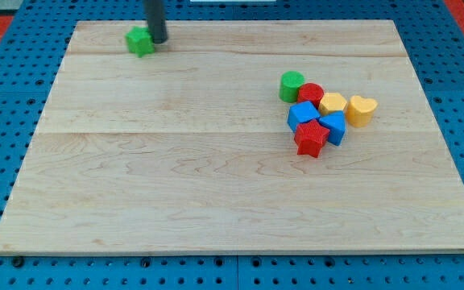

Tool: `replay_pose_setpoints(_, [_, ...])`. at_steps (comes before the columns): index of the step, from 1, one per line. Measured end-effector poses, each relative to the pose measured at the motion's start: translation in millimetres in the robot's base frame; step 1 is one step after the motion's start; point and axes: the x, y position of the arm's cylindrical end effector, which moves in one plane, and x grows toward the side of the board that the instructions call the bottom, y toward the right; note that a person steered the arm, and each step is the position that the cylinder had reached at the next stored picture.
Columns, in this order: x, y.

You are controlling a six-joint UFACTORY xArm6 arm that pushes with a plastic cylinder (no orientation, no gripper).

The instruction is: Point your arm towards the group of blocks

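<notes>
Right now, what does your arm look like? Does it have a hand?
No hand, only a straight dark rod, almost black, round and smooth. I see no cables or markings on it. Only its lower part shows; the rest runs off the view's top. My tip ends plain and blunt, beside a green block.

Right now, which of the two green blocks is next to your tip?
The green block at the view's top left, alone, beside my tip. The other, a green cylinder, sits far off in the group at the view's right.

Right of the desk's centre, towards three o'clock, the blocks lie bunched and touching: green cylinder [292, 84], red cylinder [311, 94], yellow block [333, 102], yellow heart [362, 109], blue cube [302, 113], blue block [334, 126], red star [311, 138]. My tip [159, 41] rests well apart at eleven o'clock.
</notes>
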Motion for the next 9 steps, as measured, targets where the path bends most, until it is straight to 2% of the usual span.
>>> replay_pose_setpoints(1, [0,-50])
replay_pose_setpoints(2, [0,1])
replay_pose_setpoints(3, [0,96])
replay_pose_setpoints(4, [0,143])
replay_pose_setpoints(5, [0,174])
replay_pose_setpoints(9, [0,203])
